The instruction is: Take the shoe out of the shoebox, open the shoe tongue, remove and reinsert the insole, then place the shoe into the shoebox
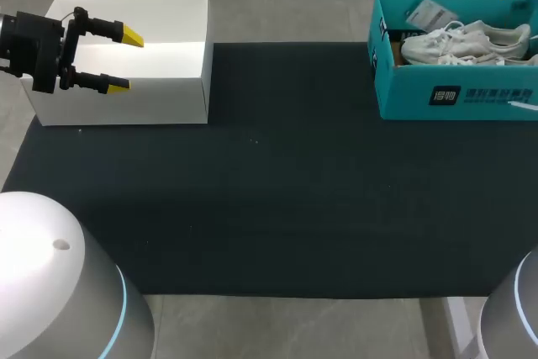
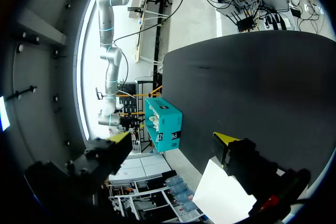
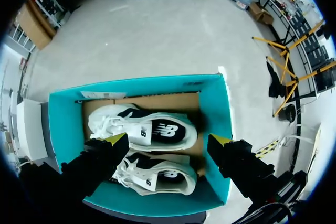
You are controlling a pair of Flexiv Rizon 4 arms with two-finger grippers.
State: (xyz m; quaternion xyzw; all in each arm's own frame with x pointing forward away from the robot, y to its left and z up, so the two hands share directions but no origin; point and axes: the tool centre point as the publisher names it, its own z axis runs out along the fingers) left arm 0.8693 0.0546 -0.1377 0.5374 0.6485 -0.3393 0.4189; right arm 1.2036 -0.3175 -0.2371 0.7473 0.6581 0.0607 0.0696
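shoebox (image 1: 454,94): matt teal cardboard | shoe (image 1: 471,39): white, smooth upper | table (image 1: 277,208): matt black | white box (image 1: 126,102): smooth

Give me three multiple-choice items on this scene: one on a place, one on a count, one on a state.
1. Where on the table does the teal shoebox stand?
A) far right corner
B) near left corner
C) the middle

2. How many white shoes lie in it?
A) one
B) two
C) three

3. How is the right gripper?
A) shut on a shoe
B) shut on the box wall
C) open above the shoes

Answers:
1 A, the head view shows it at the far right.
2 B, the right wrist view shows two side by side.
3 C, its fingers stand apart above the pair.
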